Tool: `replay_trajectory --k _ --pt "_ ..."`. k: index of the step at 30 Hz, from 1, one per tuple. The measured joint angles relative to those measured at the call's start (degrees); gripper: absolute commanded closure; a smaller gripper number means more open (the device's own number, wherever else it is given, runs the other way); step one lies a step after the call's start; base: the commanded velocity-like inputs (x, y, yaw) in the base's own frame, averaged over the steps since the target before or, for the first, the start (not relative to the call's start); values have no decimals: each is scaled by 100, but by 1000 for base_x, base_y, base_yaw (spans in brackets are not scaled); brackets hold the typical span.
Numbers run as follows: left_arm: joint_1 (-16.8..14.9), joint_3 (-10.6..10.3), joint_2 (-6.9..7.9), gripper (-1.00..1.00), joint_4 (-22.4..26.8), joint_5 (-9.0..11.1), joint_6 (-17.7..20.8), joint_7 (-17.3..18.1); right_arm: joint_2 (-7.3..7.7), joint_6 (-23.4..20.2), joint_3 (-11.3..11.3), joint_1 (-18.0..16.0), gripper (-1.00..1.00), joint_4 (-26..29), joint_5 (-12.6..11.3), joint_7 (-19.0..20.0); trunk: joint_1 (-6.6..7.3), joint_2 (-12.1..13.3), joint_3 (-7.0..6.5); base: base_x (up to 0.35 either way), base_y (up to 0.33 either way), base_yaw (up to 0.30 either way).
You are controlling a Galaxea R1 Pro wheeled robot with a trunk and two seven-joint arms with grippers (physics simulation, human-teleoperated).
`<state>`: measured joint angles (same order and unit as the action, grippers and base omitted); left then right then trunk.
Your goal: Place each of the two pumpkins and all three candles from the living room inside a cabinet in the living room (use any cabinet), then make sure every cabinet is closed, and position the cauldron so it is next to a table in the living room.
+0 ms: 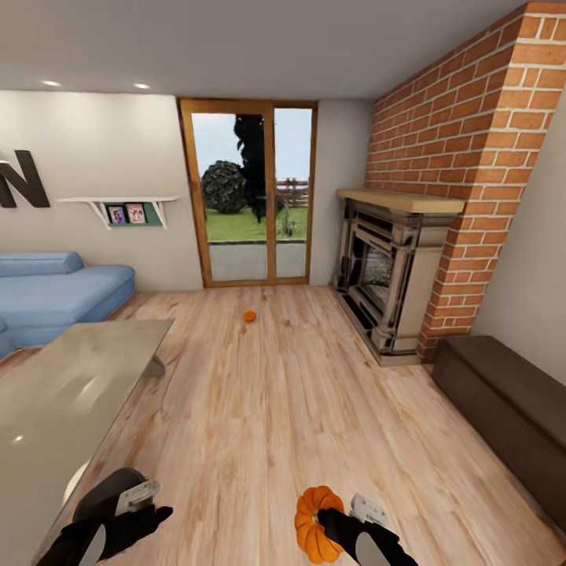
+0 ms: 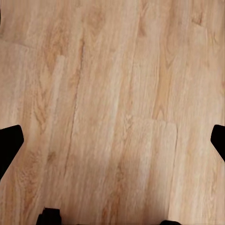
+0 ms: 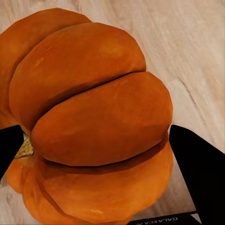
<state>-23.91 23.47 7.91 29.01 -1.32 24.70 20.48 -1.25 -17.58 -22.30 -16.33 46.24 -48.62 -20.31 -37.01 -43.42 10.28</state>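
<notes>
An orange ribbed pumpkin (image 1: 313, 523) hangs just above the wood floor at the bottom of the head view, and my right gripper (image 1: 334, 525) is shut on it. In the right wrist view the pumpkin (image 3: 93, 117) bulges between the two dark fingers (image 3: 199, 173). A second pumpkin (image 1: 249, 316) lies on the floor far ahead, near the glass door. My left gripper (image 1: 145, 515) is open and holds nothing, its fingertips (image 2: 9, 145) spread wide over bare floor. The dark-brown cabinet (image 1: 511, 401) runs along the right wall, its fronts shut. The glass-topped table (image 1: 71, 393) stands at left. Candles and cauldron are out of view.
A stone fireplace (image 1: 393, 271) under a brick chimney stands at right, just beyond the cabinet. A blue sofa (image 1: 55, 291) sits behind the table at left. The glass door (image 1: 251, 196) closes the far wall. Open wood floor (image 1: 259, 409) runs between table and cabinet.
</notes>
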Motion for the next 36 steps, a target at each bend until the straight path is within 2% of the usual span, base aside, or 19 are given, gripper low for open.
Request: replay_trajectory --k 17,23,27,29,36 --pt "0 -4 -3 -100 -17 0 0 -34 3 11 0 0 100 -11 6 -1 0 0 0 330 0 0" --pt "0 -7 -13 -100 -19 1 -48 -572 -5 72 -2 -1 100 -12 21 -1 0 0 0 330 0 0" --pt "1 0 -25 -100 -438 14 -695 -1179 27 370 -7 2 100 -376 19 -5 0 0 1 330 0 0" --pt "0 0 -26 -100 -622 28 -875 -1445 17 416 -9 1 100 -503 22 -2 0 0 0 330 0 0" --pt "0 0 -71 -100 -719 34 -1128 -1600 50 497 -10 0 100 -579 16 -1 0 0 0 330 0 0"
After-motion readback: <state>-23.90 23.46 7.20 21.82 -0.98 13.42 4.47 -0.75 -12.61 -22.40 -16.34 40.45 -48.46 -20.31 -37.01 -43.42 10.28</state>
